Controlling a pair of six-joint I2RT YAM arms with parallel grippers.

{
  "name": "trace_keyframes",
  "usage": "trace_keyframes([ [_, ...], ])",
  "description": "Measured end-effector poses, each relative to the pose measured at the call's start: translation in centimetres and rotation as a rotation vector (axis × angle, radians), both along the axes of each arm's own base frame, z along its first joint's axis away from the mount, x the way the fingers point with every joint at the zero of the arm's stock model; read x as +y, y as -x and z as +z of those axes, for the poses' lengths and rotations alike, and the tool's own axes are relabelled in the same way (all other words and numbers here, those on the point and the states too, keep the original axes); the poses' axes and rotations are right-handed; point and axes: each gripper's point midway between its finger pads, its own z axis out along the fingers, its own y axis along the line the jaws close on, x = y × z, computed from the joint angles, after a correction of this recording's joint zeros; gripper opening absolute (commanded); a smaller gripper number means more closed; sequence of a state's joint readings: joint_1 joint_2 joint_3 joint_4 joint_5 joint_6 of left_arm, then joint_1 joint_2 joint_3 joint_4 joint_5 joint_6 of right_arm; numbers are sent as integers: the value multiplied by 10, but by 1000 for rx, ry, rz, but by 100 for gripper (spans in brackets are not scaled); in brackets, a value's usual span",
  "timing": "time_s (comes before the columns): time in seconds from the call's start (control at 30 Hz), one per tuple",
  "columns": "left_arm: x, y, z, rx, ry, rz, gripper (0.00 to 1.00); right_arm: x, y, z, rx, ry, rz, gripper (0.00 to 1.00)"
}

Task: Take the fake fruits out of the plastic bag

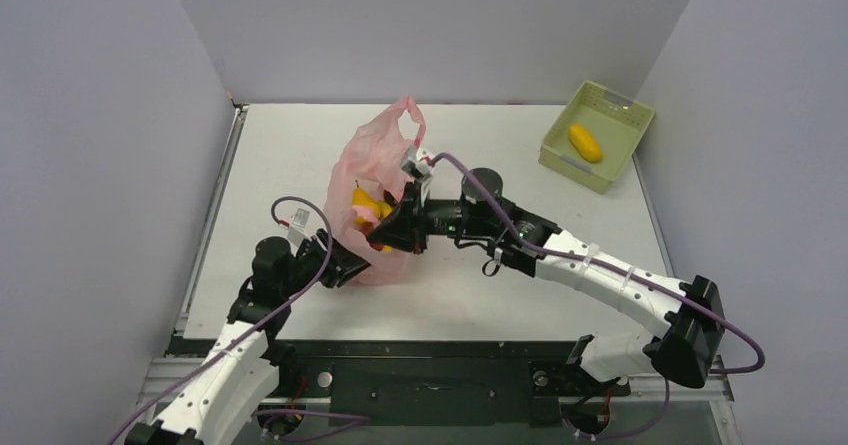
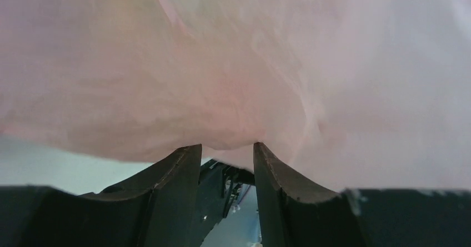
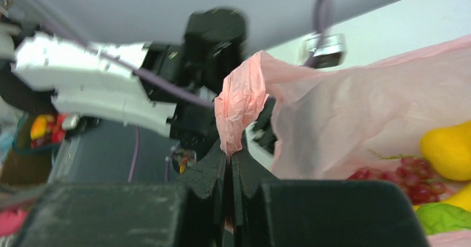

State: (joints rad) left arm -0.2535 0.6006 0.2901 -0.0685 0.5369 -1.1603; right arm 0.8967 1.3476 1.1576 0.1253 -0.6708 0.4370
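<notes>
Opening the mouth: the right gripper (image 3: 229,152) pinched the plastic bag (image 3: 333,108) rim; the left gripper (image 2: 228,147) jaws stood apart, grip unclear. Next needed: reaching the fruits (image 3: 450,147).

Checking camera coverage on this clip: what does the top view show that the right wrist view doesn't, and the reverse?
Only the top view: the basket at the far right with an orange-yellow fruit in it, and the whole bag standing on the table. Only the right wrist view: the right claw shut on the bag's rim, plus grapes and a green fruit inside. Both: the pink bag and a yellow fruit in it.
</notes>
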Motion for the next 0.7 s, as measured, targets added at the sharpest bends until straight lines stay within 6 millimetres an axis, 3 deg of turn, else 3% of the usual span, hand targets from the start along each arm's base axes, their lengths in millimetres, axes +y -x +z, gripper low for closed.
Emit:
trace_keyframes([
  [0.1, -8, -16, -3, 23, 47, -4, 36, 7, 37, -26, -50, 66, 65, 0],
  [0.2, -14, -32, 0, 22, 61, -11, 36, 13, 67, -73, -104, 178, 96, 0],
  [0.3, -20, -49, 21, -29, 76, -27, 36, 14, 86, -130, -184, 325, 93, 0],
  [0.43, -22, -61, 53, -132, 101, -40, 35, 16, 91, -199, -287, 506, 27, 0],
  [0.53, -19, -60, 57, -158, 90, -39, 36, 10, 81, -241, -365, 647, -62, 0],
  [0.6, -14, -55, 54, -162, 57, -33, 40, 6, 74, -253, -408, 703, -113, 2],
  [0.7, 1, -41, 48, -166, -37, -9, 42, 4, 66, -246, -444, 703, -175, 13],
])
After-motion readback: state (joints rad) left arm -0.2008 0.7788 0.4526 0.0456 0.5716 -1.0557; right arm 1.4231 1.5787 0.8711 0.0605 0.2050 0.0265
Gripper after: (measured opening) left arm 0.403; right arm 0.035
